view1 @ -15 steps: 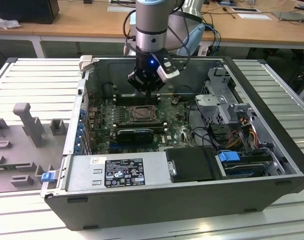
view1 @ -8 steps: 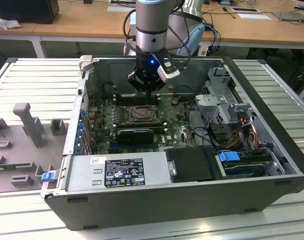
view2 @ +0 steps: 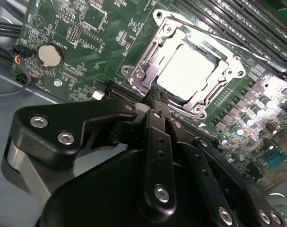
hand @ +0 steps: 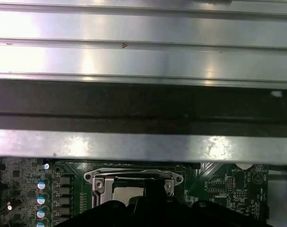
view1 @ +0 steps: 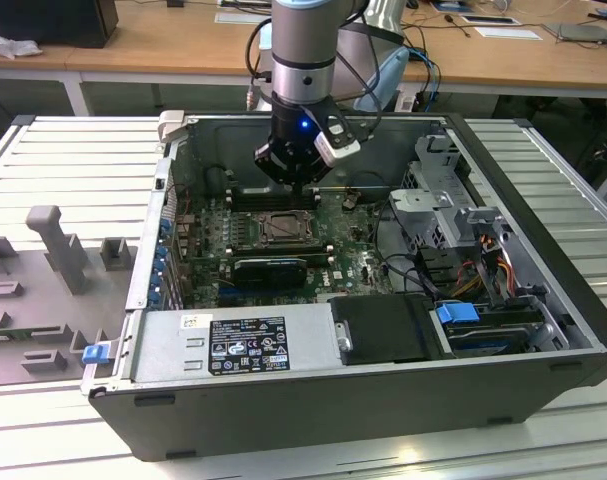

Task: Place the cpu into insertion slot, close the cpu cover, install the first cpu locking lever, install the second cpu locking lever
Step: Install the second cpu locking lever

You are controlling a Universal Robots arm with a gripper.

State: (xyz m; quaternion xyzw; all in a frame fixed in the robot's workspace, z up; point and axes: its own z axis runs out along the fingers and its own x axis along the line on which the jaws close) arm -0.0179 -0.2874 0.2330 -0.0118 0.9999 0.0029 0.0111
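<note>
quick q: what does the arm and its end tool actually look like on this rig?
Silver-grey tubular arm with a black wrist band carrying a lit blue ring. Black cables loop alongside it. A small white-and-black module is strapped at the wrist. The pincer is matte black: angular linkage plates joined by silver screws and rivets, tapering to narrow fingers.

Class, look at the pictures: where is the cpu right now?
In the second wrist view, the cpu lies in the insertion slot on the green motherboard, framed by the cpu cover, just beyond the gripper.
</note>
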